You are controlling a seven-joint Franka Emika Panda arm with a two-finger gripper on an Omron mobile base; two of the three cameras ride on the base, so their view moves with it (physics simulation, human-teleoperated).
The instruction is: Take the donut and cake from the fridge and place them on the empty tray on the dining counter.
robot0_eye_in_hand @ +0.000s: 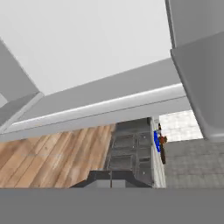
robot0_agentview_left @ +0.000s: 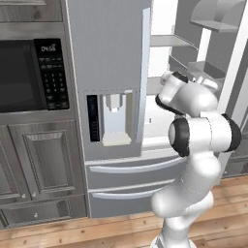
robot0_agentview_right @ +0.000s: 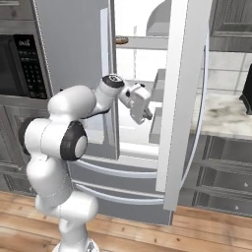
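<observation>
Currently the fridge (robot0_agentview_left: pixel 109 72) dominates: tall grey steel, left door shut with the water dispenser (robot0_agentview_left: pixel 115 118) set into it, right door (robot0_agentview_right: pixel 184 98) swung out toward the camera side. White interior (robot0_agentview_right: pixel 135 64) exposed between the two doors. Two bottom drawers (robot0_agentview_left: pixel 131 181) with long horizontal handles, both shut.

Left of the fridge, dark grey panelled cabinets (robot0_agentview_left: pixel 38 164) carry a built-in black microwave (robot0_agentview_left: pixel 31 75) with a keypad. Right of the open door, a marble-topped counter (robot0_agentview_right: pixel 226 113) on dark grey cabinets, tiled wall behind. Wooden plank floor (robot0_agentview_left: pixel 97 232) underneath.

White arm (robot0_agentview_right: pixel 59 142) rises from the base, elbow bent, forearm reaching into the gap between the fridge doors at mid height. Gripper (robot0_agentview_right: pixel 146 114) sits just inside the opening, pointed sideways; jaws are pressed fully together, nothing between them.

Hand view is rolled: grey fridge edge, plank floor and distant cabinet fronts visible.

Door bins (robot0_agentview_left: pixel 213 17) show on the inner face of the open door.

Donut (robot0_agentview_right: pixel 121 40): a small brownish object lies on the upper shelf (robot0_agentview_right: pixel 142 43) inside the fridge, at the shelf's left end, well above the gripper. Too small to make out glaze. Cake: cannot tell where it lies.
</observation>
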